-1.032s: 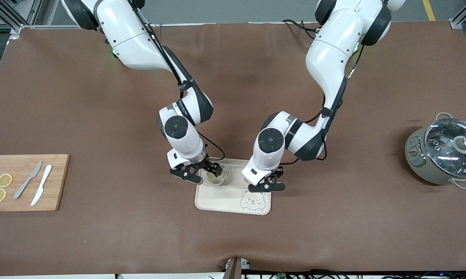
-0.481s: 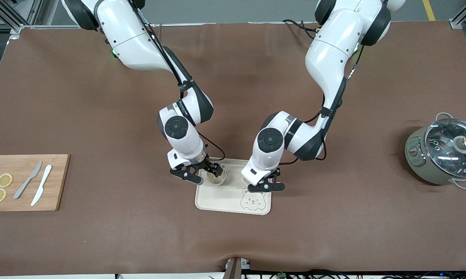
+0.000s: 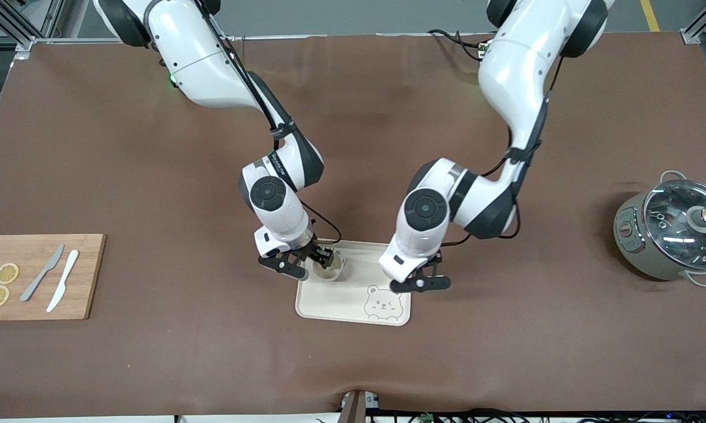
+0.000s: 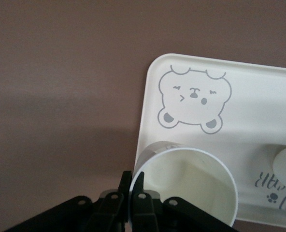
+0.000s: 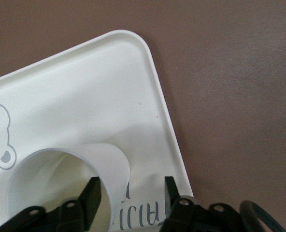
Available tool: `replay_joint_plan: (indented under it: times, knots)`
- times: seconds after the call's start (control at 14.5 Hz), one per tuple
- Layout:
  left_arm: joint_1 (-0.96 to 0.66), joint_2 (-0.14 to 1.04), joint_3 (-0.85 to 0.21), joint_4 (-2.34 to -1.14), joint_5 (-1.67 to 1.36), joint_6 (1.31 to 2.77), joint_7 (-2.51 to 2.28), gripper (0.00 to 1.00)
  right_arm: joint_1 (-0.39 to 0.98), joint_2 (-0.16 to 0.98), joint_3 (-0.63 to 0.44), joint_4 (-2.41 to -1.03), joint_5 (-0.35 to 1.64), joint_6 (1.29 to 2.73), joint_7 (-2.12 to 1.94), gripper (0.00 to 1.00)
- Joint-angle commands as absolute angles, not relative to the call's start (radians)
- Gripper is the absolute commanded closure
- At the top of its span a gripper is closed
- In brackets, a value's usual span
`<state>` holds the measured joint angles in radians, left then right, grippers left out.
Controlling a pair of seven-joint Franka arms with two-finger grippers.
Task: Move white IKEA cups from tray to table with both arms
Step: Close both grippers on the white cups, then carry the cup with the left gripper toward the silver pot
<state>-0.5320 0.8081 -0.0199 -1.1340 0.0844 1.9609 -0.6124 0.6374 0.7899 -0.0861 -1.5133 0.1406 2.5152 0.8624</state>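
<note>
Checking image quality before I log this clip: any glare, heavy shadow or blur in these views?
Front view: sharp, even light; bright reflections on the pot's glass lid, soft shadows under both arms. Left wrist view: the cup and the gripper are slightly soft, a broad shadow falls on the table. Right wrist view: the cup casts a soft shadow on the tray.

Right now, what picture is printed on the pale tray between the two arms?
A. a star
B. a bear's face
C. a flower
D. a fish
B: a bear's face with round ears is drawn on the tray, toward its edge nearer the front camera.
</note>
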Motion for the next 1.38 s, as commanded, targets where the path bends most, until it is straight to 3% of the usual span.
replay_joint_plan:
  times: [0.0,0.34,0.55,0.83,1.17,1.31]
  knots:
    - [-0.491,0.678,-0.031,-1.210,0.058,1.870,-0.543,1.00,0.652,0.807,-0.100,-1.489,0.130,2.519,0.891,0.66]
    - [-0.362,0.399,-0.051,-1.510,0.014,1.876,-0.318,1.00,0.653,0.810,-0.100,-1.489,0.130,2.519,0.891,1.00]
    - [-0.305,0.263,-0.051,-1.690,0.014,1.923,-0.206,1.00,0.653,0.810,-0.100,-1.489,0.130,2.520,0.891,1.00]
    - [-0.230,0.098,-0.051,-2.055,0.014,2.240,-0.071,1.00,0.652,0.807,-0.098,-1.488,0.132,2.516,0.890,1.00]
    - [-0.219,0.072,-0.051,-2.213,0.012,2.360,-0.052,1.00,0.634,0.776,-0.098,-1.463,0.146,2.484,0.881,1.00]
    - [-0.218,0.077,-0.051,-2.258,0.012,2.407,-0.051,1.00,0.602,0.753,-0.098,-1.453,0.144,2.401,0.871,1.00]
